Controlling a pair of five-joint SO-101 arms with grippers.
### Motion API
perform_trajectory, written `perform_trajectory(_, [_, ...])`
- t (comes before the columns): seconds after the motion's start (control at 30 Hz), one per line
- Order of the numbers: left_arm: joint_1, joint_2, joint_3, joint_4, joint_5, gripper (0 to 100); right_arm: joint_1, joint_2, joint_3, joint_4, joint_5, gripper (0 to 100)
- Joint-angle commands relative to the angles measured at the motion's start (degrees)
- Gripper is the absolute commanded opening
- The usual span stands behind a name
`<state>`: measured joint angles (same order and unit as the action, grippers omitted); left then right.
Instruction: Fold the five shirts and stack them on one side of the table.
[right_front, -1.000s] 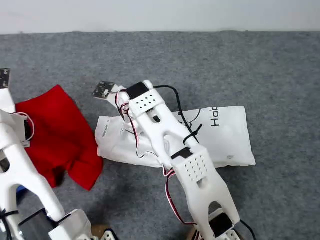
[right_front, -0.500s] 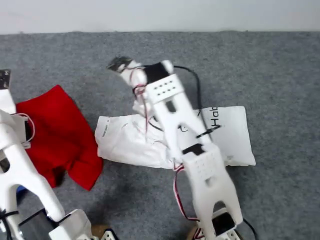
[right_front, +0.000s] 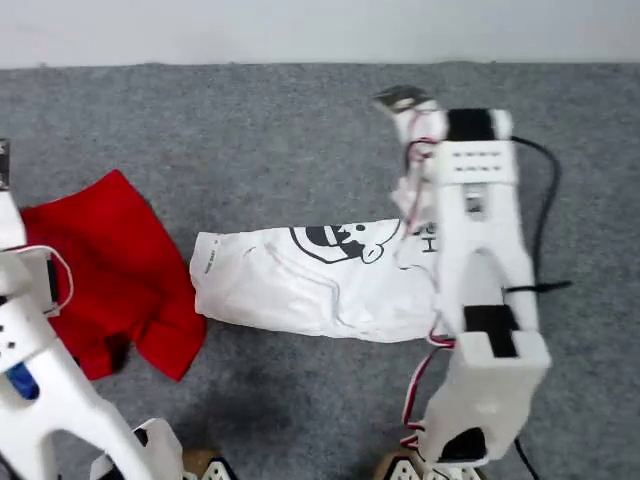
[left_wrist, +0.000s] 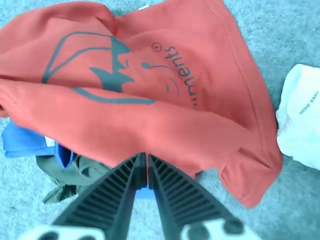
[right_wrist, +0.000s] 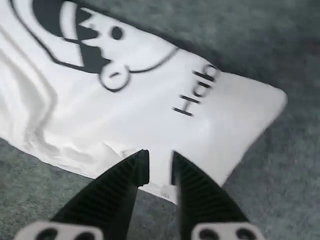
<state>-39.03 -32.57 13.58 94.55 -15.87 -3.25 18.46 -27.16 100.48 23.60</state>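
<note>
1. White shirt folded in a long band mid-bench, cartoon print and dark lettering face up, printed label at the end nearest the red shirt.
2. Red shirt rumpled by the left edge of the bench, teal graphic and script showing; blue garment and olive garment tucked beneath.
3. Left hand clenched, empty, above the red shirt.
4. Right hand slightly parted, gripping nothing, over the white shirt's edge.

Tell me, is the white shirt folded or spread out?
Folded: the white shirt lies as one long band, with no sleeves sticking out.
</note>
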Motion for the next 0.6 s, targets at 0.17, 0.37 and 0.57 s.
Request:
perform_trajectory(0.17, [0.44, -4.57, 3.47, 0.26, 0.00, 2, 4.70, -5.32, 5.36, 2.15, -3.43, 20.4])
perform_trajectory(0.37, [0.44, -7.12, 6.55, 0.26, 0.00, 2, 4.97, -5.67, 9.49, -1.89, -6.24, 20.5])
perform_trajectory(0.57, [0.26, -8.44, 8.04, 0.35, -0.09, 2, 5.23, -6.37, 14.68, -6.73, -9.49, 20.5])
